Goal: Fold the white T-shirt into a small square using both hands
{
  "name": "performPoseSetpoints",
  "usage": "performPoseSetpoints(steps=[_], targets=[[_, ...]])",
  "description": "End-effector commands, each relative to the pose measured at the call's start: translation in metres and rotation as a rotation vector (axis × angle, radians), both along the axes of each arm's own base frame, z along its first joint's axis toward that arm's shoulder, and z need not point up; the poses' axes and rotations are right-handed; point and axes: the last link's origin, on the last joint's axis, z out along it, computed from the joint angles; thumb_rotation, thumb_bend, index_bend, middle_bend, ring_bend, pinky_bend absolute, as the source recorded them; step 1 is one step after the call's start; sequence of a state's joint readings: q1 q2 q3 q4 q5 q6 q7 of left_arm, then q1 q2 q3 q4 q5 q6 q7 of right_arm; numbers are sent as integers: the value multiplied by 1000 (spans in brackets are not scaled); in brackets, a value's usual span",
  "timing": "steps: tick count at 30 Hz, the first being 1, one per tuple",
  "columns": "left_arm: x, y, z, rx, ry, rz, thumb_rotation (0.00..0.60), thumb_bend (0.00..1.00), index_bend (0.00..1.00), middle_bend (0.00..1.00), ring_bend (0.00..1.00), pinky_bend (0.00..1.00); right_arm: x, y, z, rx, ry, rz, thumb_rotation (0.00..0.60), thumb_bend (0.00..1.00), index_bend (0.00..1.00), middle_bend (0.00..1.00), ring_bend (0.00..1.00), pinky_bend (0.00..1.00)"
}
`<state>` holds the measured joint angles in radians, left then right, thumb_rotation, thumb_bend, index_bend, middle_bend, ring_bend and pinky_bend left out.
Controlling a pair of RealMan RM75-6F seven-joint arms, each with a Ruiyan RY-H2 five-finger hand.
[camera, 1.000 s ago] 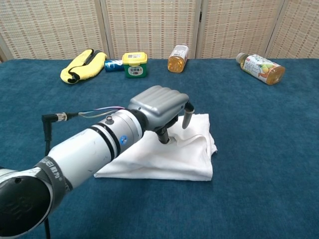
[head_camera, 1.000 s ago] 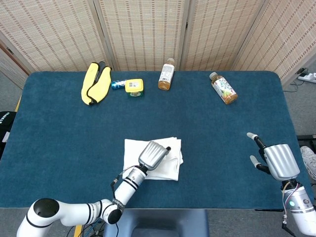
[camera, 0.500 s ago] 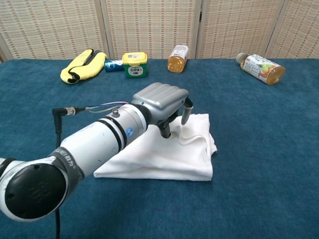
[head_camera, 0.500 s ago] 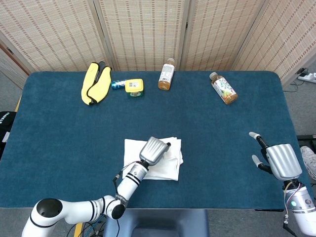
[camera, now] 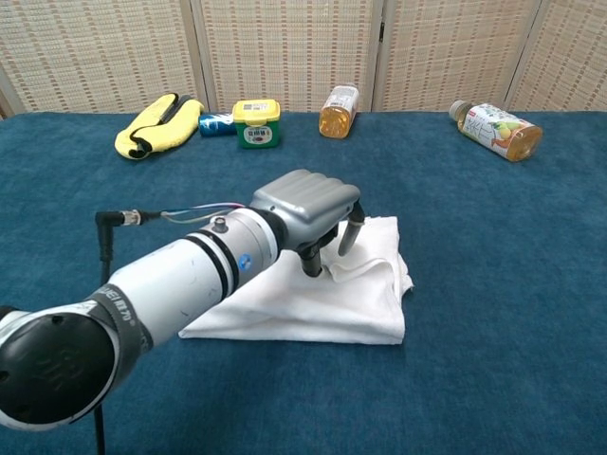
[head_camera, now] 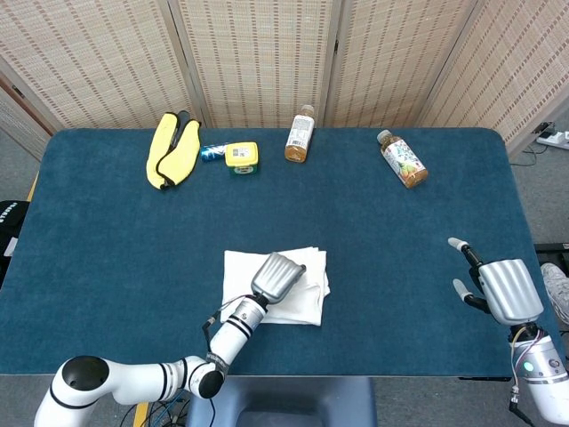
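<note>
**Nearly square: left hand works the last fold**

Seen from the head view, the white T-shirt (head_camera: pixel 284 289) lies folded small near the front edge of the table (head_camera: pixel 107 258). The left hand (head_camera: pixel 276 277) rests on it; the right hand (head_camera: pixel 498 286) sits well to the shirt's right, fingers apart, holding nothing.

From the chest view, the left hand (camera: pixel 308 207) has its fingertips (camera: pixel 347 237) curled down into a raised fold of the shirt (camera: pixel 360 303); whether they pinch cloth I cannot tell. The folding looks close to done. Next, that bunched far corner probably needs flattening, with the right hand brought in to square the edges.
</note>
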<state>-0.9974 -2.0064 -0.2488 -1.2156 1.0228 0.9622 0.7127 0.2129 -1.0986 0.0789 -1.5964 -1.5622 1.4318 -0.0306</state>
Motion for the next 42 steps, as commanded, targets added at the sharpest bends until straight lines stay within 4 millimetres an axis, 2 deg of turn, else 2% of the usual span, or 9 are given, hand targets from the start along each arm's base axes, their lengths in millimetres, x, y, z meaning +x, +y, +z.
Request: performPoseSetpoints(steps=[1, 10, 15, 25, 36, 42], targets=[[0, 0, -1, -3, -5, 1, 600, 301, 615, 913, 828, 961, 0, 0, 0, -1, 0, -1, 600, 321, 174, 951, 990, 1000], [2, 3, 2, -16, -48, 27, 600, 454, 648, 913, 828, 961, 0, 1, 1, -3, -4, -2, 600, 321, 173, 951, 989, 1000], [4, 6, 6, -25, -84, 54, 600, 494, 648, 913, 828, 961, 0, 0, 1, -6, -6, 0, 600, 321, 174, 951, 990, 1000], [18, 19, 11, -17, -137, 99, 600, 497, 610, 913, 828, 961, -1, 0, 2, -10, -7, -1, 600, 321, 173, 951, 990, 1000], [35, 33, -3, 40, -157, 108, 600, 486, 540, 914, 828, 961, -3, 0, 3, -12, -7, -9, 600, 321, 174, 951, 990, 1000], [38, 42, -13, 88, -132, 120, 600, 425, 461, 913, 828, 961, -4, 1, 6, -20, -7, -16, 600, 321, 173, 951, 989, 1000]])
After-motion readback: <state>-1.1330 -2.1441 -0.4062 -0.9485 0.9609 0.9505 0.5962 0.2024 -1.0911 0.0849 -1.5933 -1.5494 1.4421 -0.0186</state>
